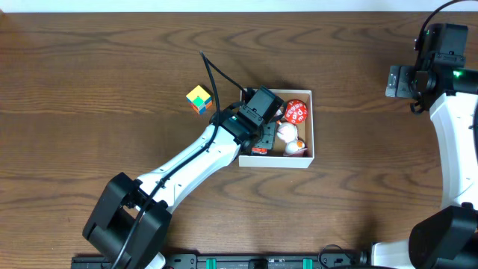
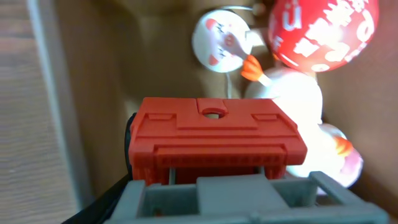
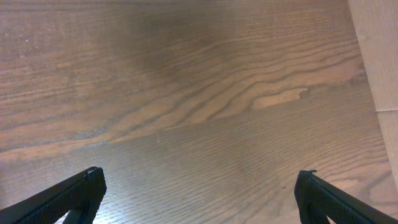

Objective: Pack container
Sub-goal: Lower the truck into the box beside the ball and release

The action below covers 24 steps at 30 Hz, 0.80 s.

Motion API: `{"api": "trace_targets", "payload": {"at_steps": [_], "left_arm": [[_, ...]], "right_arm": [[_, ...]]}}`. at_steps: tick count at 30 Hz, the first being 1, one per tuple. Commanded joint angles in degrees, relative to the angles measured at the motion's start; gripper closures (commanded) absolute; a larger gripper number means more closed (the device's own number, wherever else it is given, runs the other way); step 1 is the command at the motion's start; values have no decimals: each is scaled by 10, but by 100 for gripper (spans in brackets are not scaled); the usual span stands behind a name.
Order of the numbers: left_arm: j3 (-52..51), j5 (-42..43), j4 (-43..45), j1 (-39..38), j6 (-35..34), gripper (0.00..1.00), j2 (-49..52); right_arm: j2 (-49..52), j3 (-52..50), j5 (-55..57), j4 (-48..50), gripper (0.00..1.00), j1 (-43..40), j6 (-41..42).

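Note:
The container [image 1: 311,127] is a shallow white-walled box with a tan floor [image 2: 112,74], seen in the overhead view at the table's middle. It holds a red ball with white marks [image 1: 296,113] [image 2: 323,31] and white round duck toys [image 1: 288,133] [image 2: 286,93]. My left gripper [image 1: 261,140] reaches into the container's left half. A red and grey block toy [image 1: 259,151] [image 2: 214,134] fills the space between its jaws, low over the floor. The fingers are mostly hidden by the toy. My right gripper [image 1: 398,81] [image 3: 199,180] is open and empty over bare table at the far right.
A multicoloured cube [image 1: 199,98] lies on the wooden table just left of the container, behind my left arm. A black cable [image 1: 216,75] arches from the left arm. The right arm's white body [image 1: 455,142] runs along the table's right edge.

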Motion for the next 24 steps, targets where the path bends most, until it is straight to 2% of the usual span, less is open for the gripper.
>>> {"api": "trace_targets", "payload": {"at_steps": [1, 4, 6, 20, 21, 22, 24], "left_arm": [[12, -43, -2, 1, 12, 68, -4], [12, -43, -2, 1, 21, 67, -4], [12, -43, -2, 1, 21, 62, -4], [12, -27, -29, 0, 20, 61, -4], [12, -26, -31, 0, 20, 60, -4], [12, -23, -32, 0, 20, 52, -4], [12, -20, -31, 0, 20, 47, -4]], "right_arm": [[-1, 7, 2, -1, 1, -3, 10], [-1, 7, 2, -1, 1, -3, 9], [-1, 7, 2, -1, 1, -3, 10], [-1, 7, 2, -1, 1, -3, 10], [-1, 7, 2, -1, 1, -3, 9], [-1, 7, 2, -1, 1, -3, 10], [-1, 7, 2, -1, 1, -3, 10]]}}
